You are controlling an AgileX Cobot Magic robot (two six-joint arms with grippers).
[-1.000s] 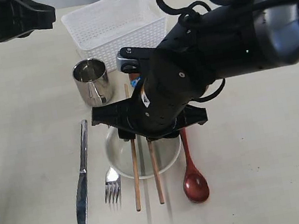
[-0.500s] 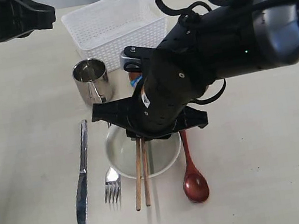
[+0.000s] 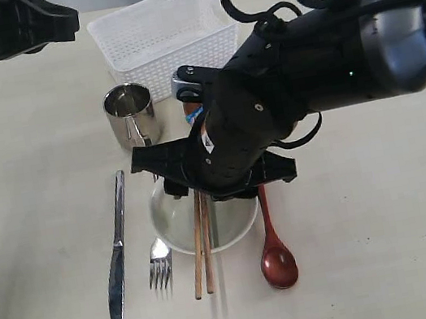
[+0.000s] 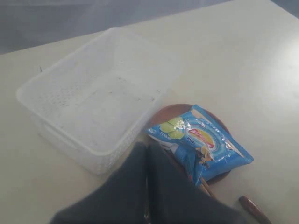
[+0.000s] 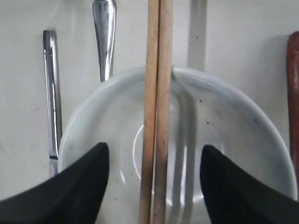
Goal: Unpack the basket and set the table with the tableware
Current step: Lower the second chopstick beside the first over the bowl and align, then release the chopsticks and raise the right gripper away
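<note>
Two wooden chopsticks [image 5: 156, 116] lie side by side across the cream bowl [image 5: 224, 130], their tips out past its rim. My right gripper [image 5: 154, 158] hangs open over the bowl. Its fingers [image 5: 88, 172] stand well clear of the chopsticks on both sides. Left of the bowl [image 3: 175, 224] lie the knife [image 3: 118, 251] and fork [image 3: 160, 272]; the wooden spoon [image 3: 277, 255] lies to its right. The steel cup [image 3: 130, 116] stands behind them. The white basket [image 4: 93, 102] holds nothing. My left gripper [image 4: 147, 186] is shut on nothing, high up to the left of the basket. A brown plate [image 4: 173, 112] is beside the basket.
A blue chip bag [image 4: 201, 140] lies on the plate and covers most of it. My right arm [image 3: 320, 66] hides the plate and bag in the exterior view. The left arm [image 3: 0, 28] hangs at the far left corner.
The chopsticks, apart a second ago, now lie together. The right jaws closed in on them and have spread wide again. The left arm has not moved.
</note>
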